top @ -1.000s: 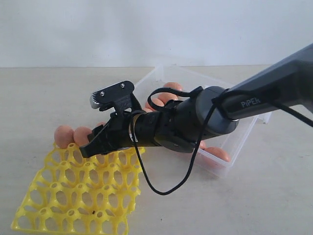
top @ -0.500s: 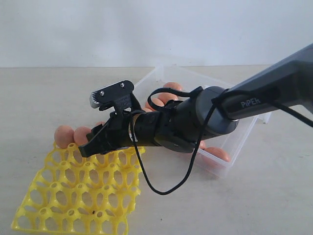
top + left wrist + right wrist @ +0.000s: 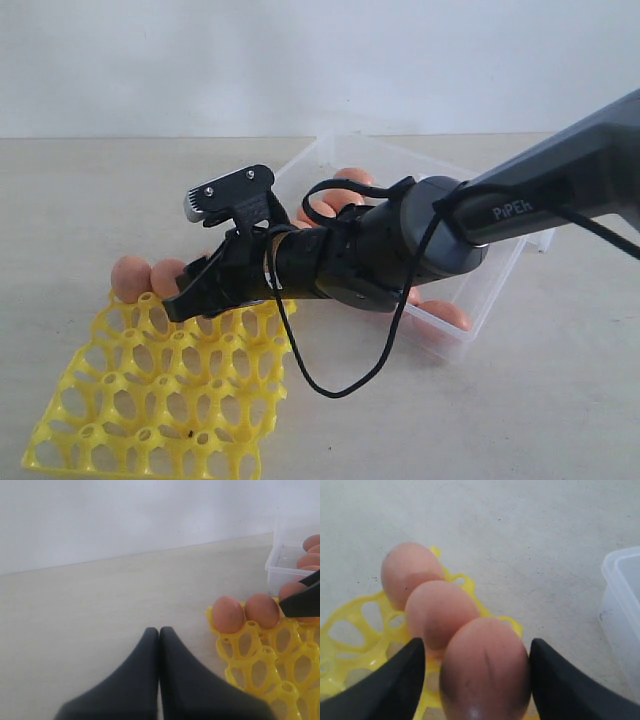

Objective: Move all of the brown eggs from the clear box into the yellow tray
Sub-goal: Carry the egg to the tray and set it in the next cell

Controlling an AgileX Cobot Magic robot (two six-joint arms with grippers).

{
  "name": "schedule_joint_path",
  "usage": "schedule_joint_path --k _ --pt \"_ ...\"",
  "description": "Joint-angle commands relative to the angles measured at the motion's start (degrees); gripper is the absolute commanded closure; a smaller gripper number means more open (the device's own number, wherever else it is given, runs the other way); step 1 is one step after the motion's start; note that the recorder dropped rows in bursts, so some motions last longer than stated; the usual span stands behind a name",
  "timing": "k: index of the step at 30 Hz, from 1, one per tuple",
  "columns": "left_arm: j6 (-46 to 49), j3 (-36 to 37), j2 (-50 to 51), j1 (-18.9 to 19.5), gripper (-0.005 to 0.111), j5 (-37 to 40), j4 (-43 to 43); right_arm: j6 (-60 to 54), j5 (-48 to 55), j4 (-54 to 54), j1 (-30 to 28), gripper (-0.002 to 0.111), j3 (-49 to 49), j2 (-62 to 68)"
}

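Observation:
The yellow tray lies at the front left, with two brown eggs in cups along its far edge. My right gripper reaches across to that edge. In the right wrist view a third brown egg stands in the tray between its jaws; the right gripper is open, with a gap showing on one side of the egg. The clear box behind the arm holds more eggs. My left gripper is shut on nothing, over bare table beside the tray.
The right arm and its looping black cable cover much of the clear box and hang over the tray's right edge. The box lies open behind the arm. A pale wall stands behind the table.

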Motion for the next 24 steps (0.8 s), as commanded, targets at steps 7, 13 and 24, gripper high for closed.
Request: schedule_joint_path --k 7,13,24 --pt "0.3 0.2 -0.1 -0.2 0.111 -0.5 0.0 -0.7 0.1 0.2 0.0 0.047 -0.2 -1.9" --pt "0.3 0.2 -0.1 -0.2 0.111 -0.5 0.0 -1.4 0.4 0.2 0.0 0.047 -0.2 -4.9" --pt "0.3 0.2 -0.1 -0.2 0.111 -0.5 0.0 -1.0 6.0 0.2 0.0 0.070 -0.2 -10.5"
